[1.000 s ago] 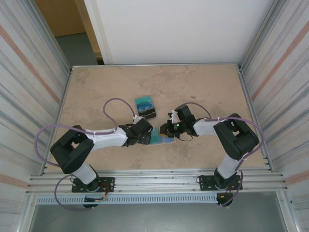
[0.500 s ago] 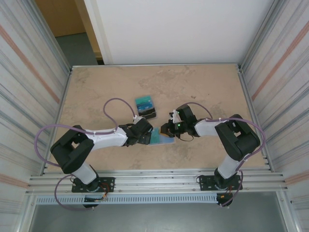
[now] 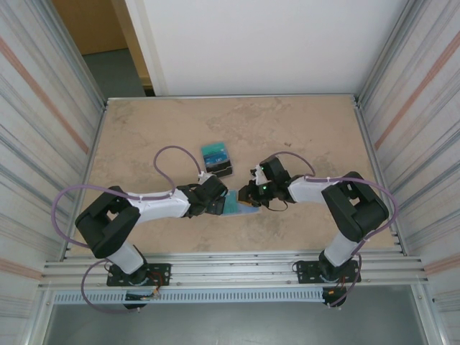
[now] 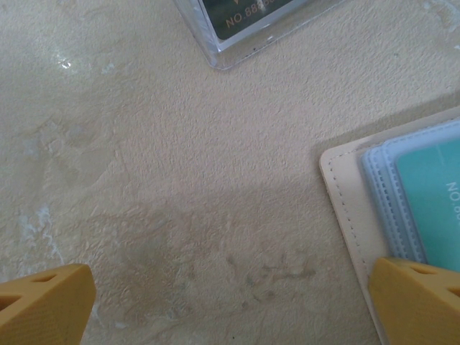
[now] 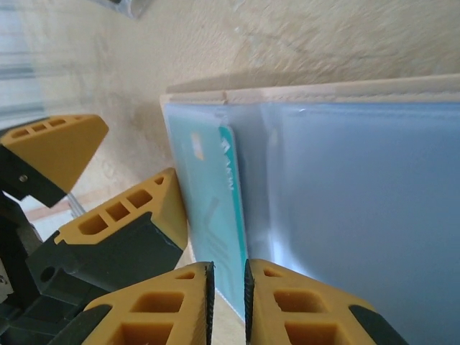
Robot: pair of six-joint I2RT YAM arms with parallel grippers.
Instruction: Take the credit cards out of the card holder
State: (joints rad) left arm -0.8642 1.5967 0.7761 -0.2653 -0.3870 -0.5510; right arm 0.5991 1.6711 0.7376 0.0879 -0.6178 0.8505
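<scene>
**Edges and Fingers Hide Much**

In the left wrist view the card holder (image 4: pixel 345 215) runs off the right edge, and the teal card (image 4: pixel 438 208) inside it carries print cut short there. The stack of cards (image 4: pixel 251 16) is cropped by the top edge. In the right wrist view the teal card's lower end lies behind the right pincer (image 5: pixel 228 289); whether the tips pinch it cannot be told.

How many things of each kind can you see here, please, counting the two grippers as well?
card holder: 1
teal card in the holder: 1
stack of cards lying apart from the holder: 1 (how many cards are in it cannot be told)
grippers, the left gripper and the right gripper: 2
Total: 5
</scene>
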